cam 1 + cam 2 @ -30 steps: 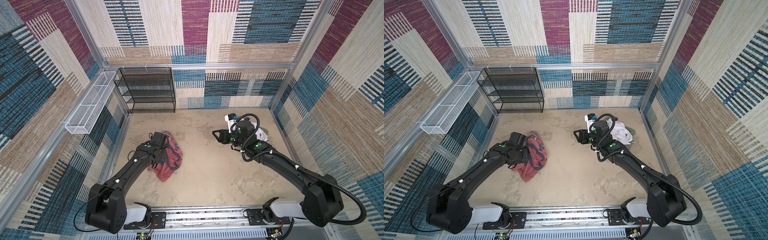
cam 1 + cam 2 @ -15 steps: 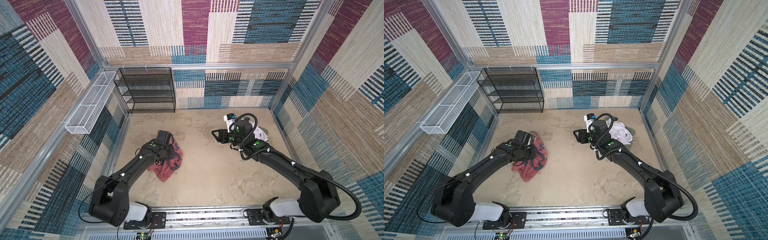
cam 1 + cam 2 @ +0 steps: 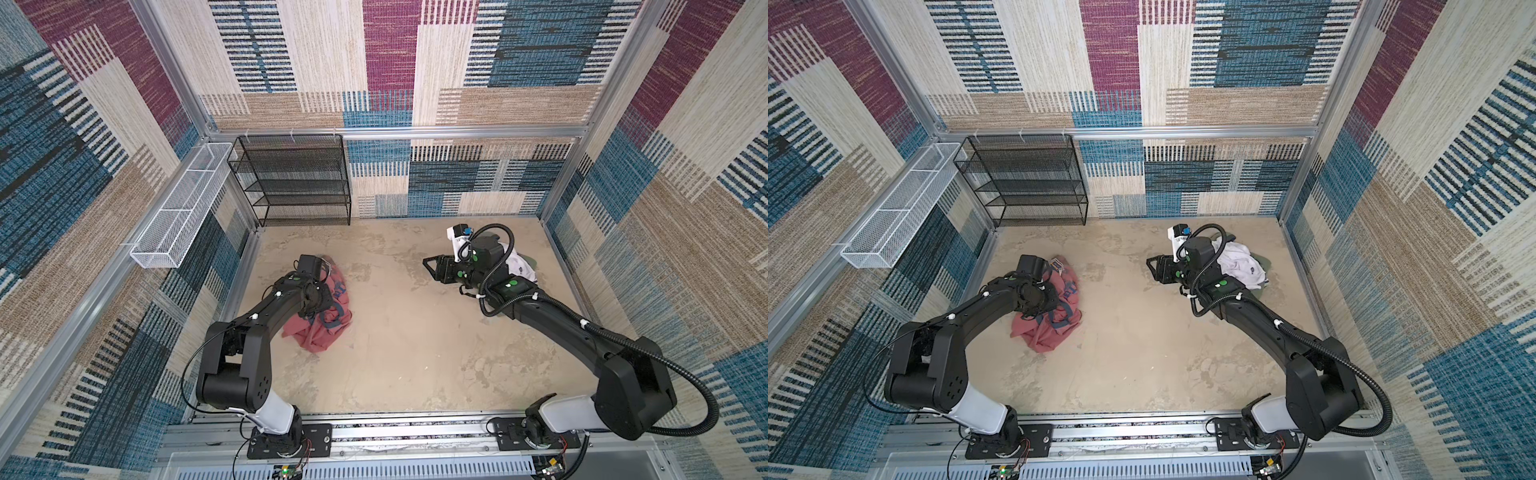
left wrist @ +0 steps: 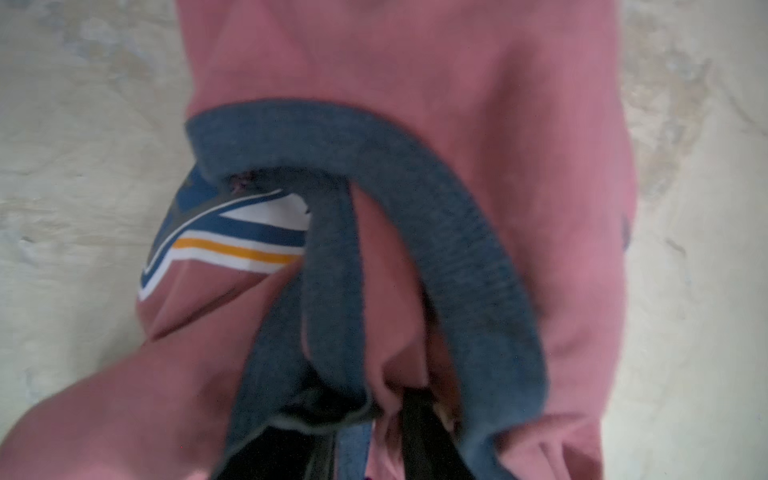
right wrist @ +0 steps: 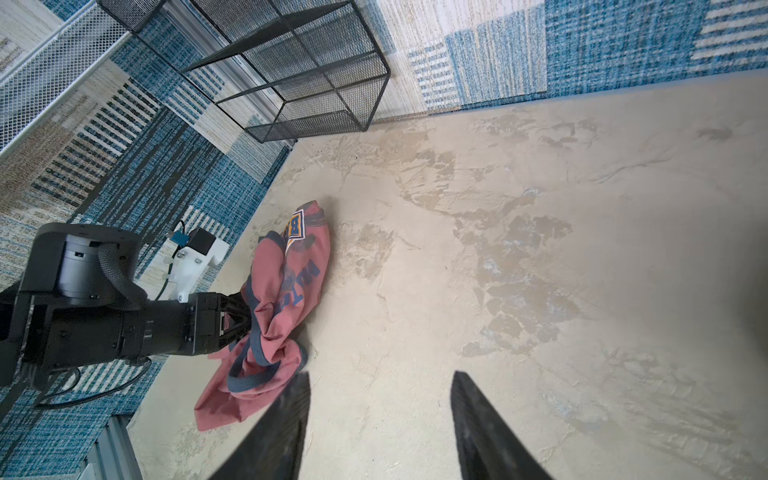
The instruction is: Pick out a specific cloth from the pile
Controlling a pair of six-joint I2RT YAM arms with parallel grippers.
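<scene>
One red shirt (image 3: 320, 336), two other garments (image 3: 1239, 264) (image 3: 1264, 262), two pincers (image 5: 243, 320) (image 5: 381, 376), one rack (image 3: 299, 183), one basket (image 3: 178, 216)

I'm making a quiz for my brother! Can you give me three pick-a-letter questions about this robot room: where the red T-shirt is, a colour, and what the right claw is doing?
1. Where is the faded-red T-shirt with navy-blue trim? A. crumpled on the sandy floor at the left gripper; B. in the back right corner; C. hanging in mid-air.
2. What colour peeks out beside the white garment? A. yellow; B. olive-green; C. purple.
3. How is the right gripper? A. shut on the white garment; B. shut on the T-shirt; C. open, empty.
Answers: A, the left gripper pinches its collar there; B, an olive-green garment edges the white one; C, its fingers stand apart over bare floor.
</scene>
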